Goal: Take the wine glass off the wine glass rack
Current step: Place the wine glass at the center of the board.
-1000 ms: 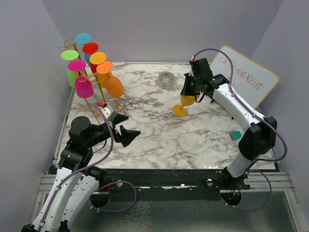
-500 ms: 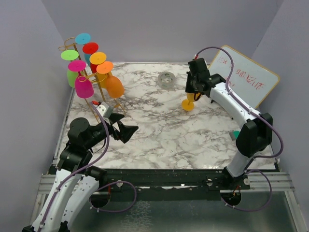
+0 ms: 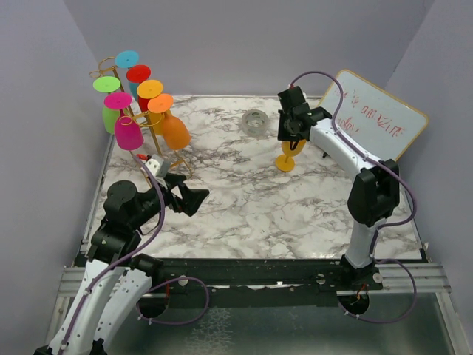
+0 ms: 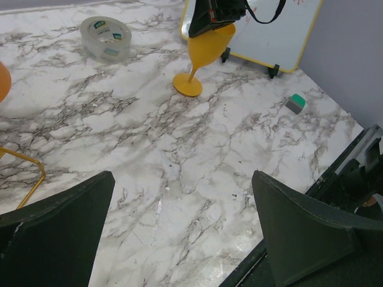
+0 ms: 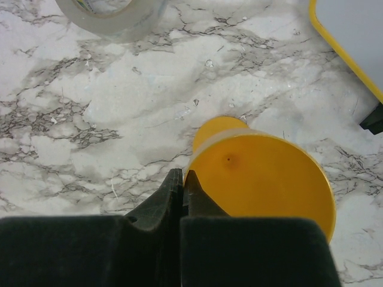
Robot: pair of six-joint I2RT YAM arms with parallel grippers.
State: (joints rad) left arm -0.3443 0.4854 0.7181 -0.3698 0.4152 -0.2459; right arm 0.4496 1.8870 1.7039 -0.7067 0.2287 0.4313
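- The marble table (image 3: 244,207) is hard and slick. A glass that tips here could roll a long way.
- The whiteboard (image 3: 377,122) stands just behind the right arm. A wide swing on the way out could clip it and knock it flat.
- The wine glass rack (image 4: 24,162) is at the far left, loaded with hanging glasses. The orange glass (image 3: 175,132) is the lowest and the most exposed, and the rack looks light enough that a careless reach could rock the lot.
- The left gripper (image 3: 198,200) hangs with its fingers spread wide, holding nothing, near the rack's base. A drift that way risks snagging the wire.
- The right gripper (image 5: 182,179) has its fingers pressed together on the rim of the yellow wine glass (image 3: 287,153).
- That glass is off the rack, upright at mid-table. Its foot looks to be on or just above the marble.
- It's a thin pinch on one side of the rim. Lifting or dragging before letting go could tilt the glass over its small foot.
- The tape roll (image 3: 256,121) is near the glass, so a toppled glass could strike it.
- The eraser (image 4: 295,103) is well apart and poses little threat.
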